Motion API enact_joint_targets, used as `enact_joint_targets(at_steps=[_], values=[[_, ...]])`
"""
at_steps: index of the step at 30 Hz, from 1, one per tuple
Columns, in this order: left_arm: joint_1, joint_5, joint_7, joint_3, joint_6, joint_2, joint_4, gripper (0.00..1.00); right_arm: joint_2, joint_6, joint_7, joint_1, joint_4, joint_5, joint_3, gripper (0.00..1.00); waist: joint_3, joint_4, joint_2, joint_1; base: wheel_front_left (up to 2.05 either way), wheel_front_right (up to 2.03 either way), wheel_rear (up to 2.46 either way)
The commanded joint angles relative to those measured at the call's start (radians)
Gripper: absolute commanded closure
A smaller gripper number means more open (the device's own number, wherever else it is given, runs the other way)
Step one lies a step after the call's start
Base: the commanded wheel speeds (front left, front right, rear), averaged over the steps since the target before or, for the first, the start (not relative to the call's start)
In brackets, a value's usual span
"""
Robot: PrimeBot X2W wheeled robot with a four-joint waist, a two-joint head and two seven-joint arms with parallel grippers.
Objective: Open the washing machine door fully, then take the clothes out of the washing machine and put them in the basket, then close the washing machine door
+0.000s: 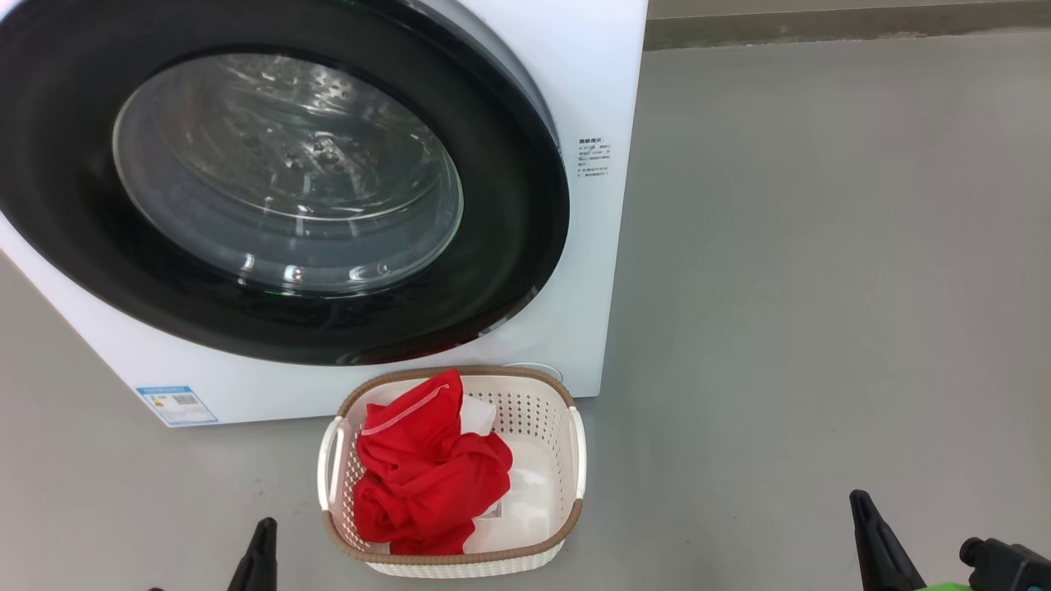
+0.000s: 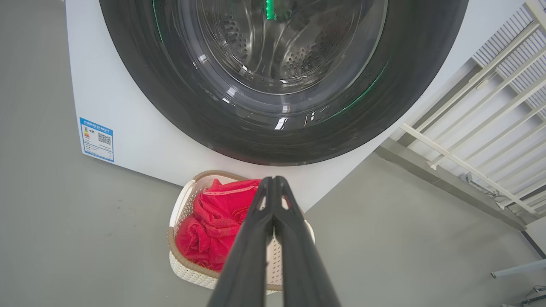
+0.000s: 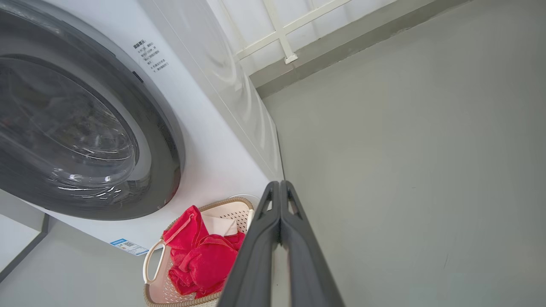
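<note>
Clothes: the red garment (image 1: 427, 472) with white stitching lies bunched in the left half of the basket, one fold riding up against the far wall; a white patch shows beside it.
Basket: the cream perforated basket (image 1: 566, 402) with a brown woven-look rim stands on the floor just in front of the washing machine, below the door's lower edge.
Door: the washing machine door (image 1: 509, 271), black rim around a bulging glass bowl, looks to sit flush in the machine front; the steel drum shows through the glass with no garment visible inside.
Washing machine: the white washing machine (image 1: 599, 98) carries a blue sticker (image 1: 176, 405) near its base and small printed text right of the door.
Left gripper: the left gripper (image 2: 273, 181) has its two dark fingers pressed together, holding nothing, clear of the basket.
Right gripper: the right gripper (image 3: 279, 185) has its fingers together too, empty, off to the right of the basket.
Step in hand: judged from this layout, all three steps look finished.
Next move: likely nothing more than keeping both arms clear of the basket and door.
Surface: plain grey floor (image 1: 821, 287), smooth, faintly scuffed.
Room: a white railing (image 2: 490, 128) and a low grey kerb run beyond the machine.
</note>
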Motion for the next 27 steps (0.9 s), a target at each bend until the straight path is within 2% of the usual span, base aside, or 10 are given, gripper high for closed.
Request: enact_joint_targets(at_steps=[1, 27], values=[[-0.039, -0.028, 0.007, 0.018, -0.002, 0.010, -0.022, 1.00, -0.014, 0.000, 0.006, -0.046, -0.029, 0.037, 0.001, 1.00, 0.000, 0.000, 0.0000, -0.0001, 0.00, 0.00, 0.00], [-0.073, -0.271, 0.078, 0.043, -0.003, -0.001, -0.020, 1.00, -0.023, 0.000, 0.078, -0.092, -0.040, 0.297, -0.004, 1.00, -0.007, -0.007, 0.0000, -0.0002, 0.00, 0.00, 0.00]])
